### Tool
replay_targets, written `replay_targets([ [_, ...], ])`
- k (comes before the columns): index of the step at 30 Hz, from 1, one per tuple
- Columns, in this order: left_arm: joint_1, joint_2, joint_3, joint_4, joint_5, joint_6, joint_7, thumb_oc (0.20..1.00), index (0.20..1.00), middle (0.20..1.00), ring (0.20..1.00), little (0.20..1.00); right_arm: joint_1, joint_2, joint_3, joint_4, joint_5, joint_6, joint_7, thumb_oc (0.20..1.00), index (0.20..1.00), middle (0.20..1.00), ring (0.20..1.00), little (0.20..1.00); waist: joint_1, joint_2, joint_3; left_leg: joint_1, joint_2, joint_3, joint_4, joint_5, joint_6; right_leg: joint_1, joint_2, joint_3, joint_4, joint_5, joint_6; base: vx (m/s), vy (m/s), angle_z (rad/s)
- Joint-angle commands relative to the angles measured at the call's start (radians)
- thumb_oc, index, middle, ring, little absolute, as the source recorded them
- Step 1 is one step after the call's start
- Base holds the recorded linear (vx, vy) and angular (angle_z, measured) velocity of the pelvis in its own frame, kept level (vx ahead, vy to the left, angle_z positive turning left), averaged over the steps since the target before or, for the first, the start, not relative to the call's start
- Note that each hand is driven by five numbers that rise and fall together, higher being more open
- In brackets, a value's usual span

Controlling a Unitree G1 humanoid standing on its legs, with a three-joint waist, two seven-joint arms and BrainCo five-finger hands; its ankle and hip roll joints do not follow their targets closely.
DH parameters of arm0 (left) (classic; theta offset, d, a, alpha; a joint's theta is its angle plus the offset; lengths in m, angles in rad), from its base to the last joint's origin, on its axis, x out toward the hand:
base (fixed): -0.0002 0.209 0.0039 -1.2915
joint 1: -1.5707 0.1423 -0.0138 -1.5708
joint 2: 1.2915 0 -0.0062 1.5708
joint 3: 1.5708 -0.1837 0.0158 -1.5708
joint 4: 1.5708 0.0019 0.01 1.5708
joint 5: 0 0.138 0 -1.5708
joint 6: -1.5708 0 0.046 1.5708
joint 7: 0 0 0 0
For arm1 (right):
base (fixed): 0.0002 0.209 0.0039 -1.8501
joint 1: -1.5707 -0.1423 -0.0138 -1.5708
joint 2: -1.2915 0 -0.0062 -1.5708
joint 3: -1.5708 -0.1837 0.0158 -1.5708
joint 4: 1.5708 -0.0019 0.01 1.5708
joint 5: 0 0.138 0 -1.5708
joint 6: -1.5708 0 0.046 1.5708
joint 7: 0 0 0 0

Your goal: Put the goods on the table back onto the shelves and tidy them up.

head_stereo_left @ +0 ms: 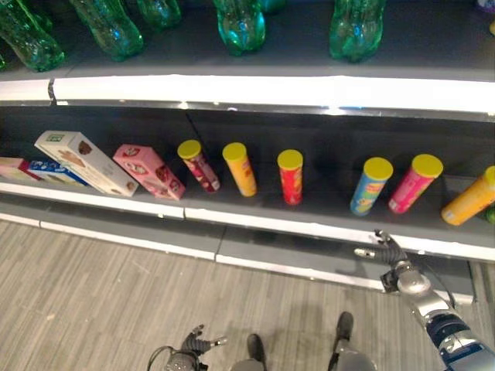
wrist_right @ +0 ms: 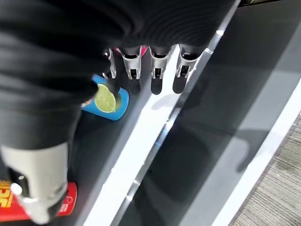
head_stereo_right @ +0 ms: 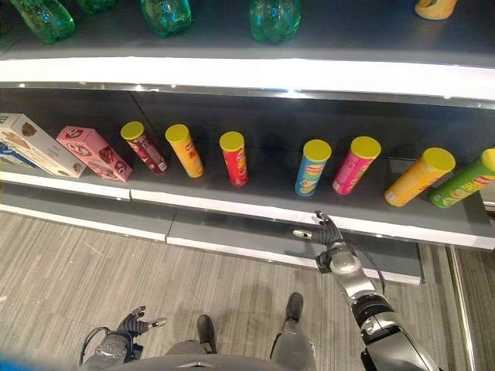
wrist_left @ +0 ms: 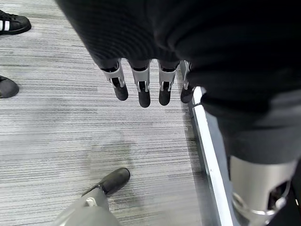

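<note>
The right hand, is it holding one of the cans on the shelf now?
No. The right hand is open with straight fingers at the shelf's front edge, below the blue can, touching no can.

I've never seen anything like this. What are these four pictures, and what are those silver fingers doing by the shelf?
A humanoid robot faces a shop shelf. Two pictures come from cameras in its head, looking down; the other two sit on its wrists. The shelf holds a row of yellow-lidded snack tubes and some boxes, with green bottles on the shelf above. The right hand reaches toward the shelf's front edge, fingers straight, holding nothing. The left hand hangs low over the floor, also empty.
</note>
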Motion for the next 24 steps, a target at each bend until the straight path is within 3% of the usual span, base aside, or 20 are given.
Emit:
replay_targets([
  [1, -0.041, 0.026, -0.021, 0.027, -0.011, -0.026, -0.004, 1.0, 1.0, 1.0, 1.0, 1.0, -0.096, -0.028, -0.019, 0.027, -0.018, -0.021, -0.041, 1.0, 1.0, 1.0, 1.0, 1.0, 0.02, -0.022, 0.03, -0.043, 0.017, 0.043, 0.017, 0.09, -0.052, 0.092, -0.106, -0.014, 0.118, -0.109, 0.107, 0.04, -0.034, 0.13],
  [7, -0.032, 0.034, -0.031, 0.016, -0.02, -0.029, -0.013, 1.0, 1.0, 1.0, 1.0, 1.0, -0.169, -0.047, -0.013, 0.1, -0.035, -0.01, -0.048, 1.0, 1.0, 1.0, 1.0, 1.0, 0.036, -0.003, 0.038, -0.045, 0.012, 0.034, 0.014, 0.093, -0.051, 0.093, -0.113, -0.024, 0.136, -0.12, 0.106, 0.02, -0.018, 0.11],
  [17, -0.024, 0.047, -0.062, -0.017, -0.051, -0.045, -0.015, 1.0, 1.0, 1.0, 1.0, 1.0, -0.343, -0.095, -0.014, 0.273, -0.043, 0.005, -0.077, 1.0, 1.0, 1.0, 1.0, 1.0, 0.061, 0.065, 0.079, -0.076, -0.003, 0.007, 0.009, 0.107, -0.046, 0.047, -0.137, -0.023, 0.18, -0.133, 0.108, 0.0, 0.013, 0.05],
  [24, -0.023, 0.05, -0.071, -0.022, -0.057, -0.05, -0.013, 1.0, 1.0, 1.0, 1.0, 1.0, -0.395, -0.124, -0.025, 0.331, -0.041, 0.008, -0.098, 1.0, 1.0, 1.0, 1.0, 1.0, 0.064, 0.085, 0.096, -0.095, -0.008, 0.0, 0.009, 0.112, -0.049, 0.038, -0.144, -0.036, 0.181, -0.13, 0.11, 0.0, 0.0, 0.03],
])
